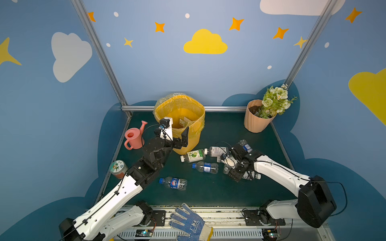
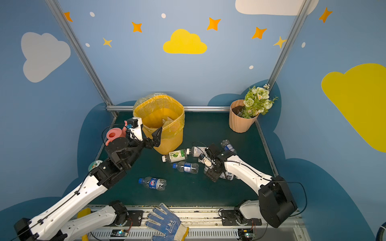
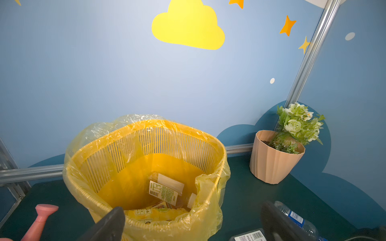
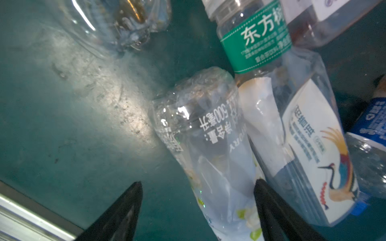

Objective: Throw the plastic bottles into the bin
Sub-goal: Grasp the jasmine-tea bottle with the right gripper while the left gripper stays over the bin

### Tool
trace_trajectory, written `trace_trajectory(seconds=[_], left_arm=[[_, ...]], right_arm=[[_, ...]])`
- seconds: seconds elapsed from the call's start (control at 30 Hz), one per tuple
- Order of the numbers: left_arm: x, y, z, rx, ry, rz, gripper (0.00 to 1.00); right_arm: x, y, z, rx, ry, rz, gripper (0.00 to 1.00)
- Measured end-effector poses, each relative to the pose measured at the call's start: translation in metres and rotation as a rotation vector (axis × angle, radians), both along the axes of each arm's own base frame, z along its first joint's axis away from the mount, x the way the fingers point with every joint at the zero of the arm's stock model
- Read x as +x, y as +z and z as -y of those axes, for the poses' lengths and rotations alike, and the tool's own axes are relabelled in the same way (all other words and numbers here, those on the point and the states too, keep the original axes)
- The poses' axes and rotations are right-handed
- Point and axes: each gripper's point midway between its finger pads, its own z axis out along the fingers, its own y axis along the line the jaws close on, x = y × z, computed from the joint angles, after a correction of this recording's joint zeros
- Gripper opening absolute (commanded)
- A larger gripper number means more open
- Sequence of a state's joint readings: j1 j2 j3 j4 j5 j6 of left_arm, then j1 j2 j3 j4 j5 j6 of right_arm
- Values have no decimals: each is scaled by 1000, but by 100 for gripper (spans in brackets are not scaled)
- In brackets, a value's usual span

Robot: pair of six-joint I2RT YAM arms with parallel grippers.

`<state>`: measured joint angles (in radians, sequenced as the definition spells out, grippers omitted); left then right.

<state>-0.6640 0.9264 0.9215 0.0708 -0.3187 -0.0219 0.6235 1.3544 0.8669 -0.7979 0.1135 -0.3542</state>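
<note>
Nearest, a blue-capped bottle [image 1: 173,183] lies on the green surface [image 1: 208,194]. Further in, the right end effector [image 4: 197,182] stands parted around a lying clear bottle [image 4: 200,129], not yet pressing it. Farthest, the left end effector [image 3: 192,206] is wide and empty at the near rim of the bin [image 1: 193,139], where bottles [image 3: 165,191] lie inside.

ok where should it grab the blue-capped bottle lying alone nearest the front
Grip the blue-capped bottle across its labelled middle, coming straight down from above. It lies on its side on the green mat, cap to the left in both top views, with bare mat all round, so the jaws should probably straddle the body front to back.
</note>
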Motion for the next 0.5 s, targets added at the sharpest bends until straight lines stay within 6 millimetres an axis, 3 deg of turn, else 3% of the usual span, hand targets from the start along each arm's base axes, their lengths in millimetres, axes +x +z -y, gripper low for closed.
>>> trace_trajectory(seconds=[0.23, 0.5], left_arm=[[0, 0, 0, 6, 0, 2, 100], [-2, 3, -2, 4, 1, 11, 100]], right_arm=[[3, -17, 4, -83, 12, -17, 80], [1, -43, -4, -150, 55, -80, 71]])
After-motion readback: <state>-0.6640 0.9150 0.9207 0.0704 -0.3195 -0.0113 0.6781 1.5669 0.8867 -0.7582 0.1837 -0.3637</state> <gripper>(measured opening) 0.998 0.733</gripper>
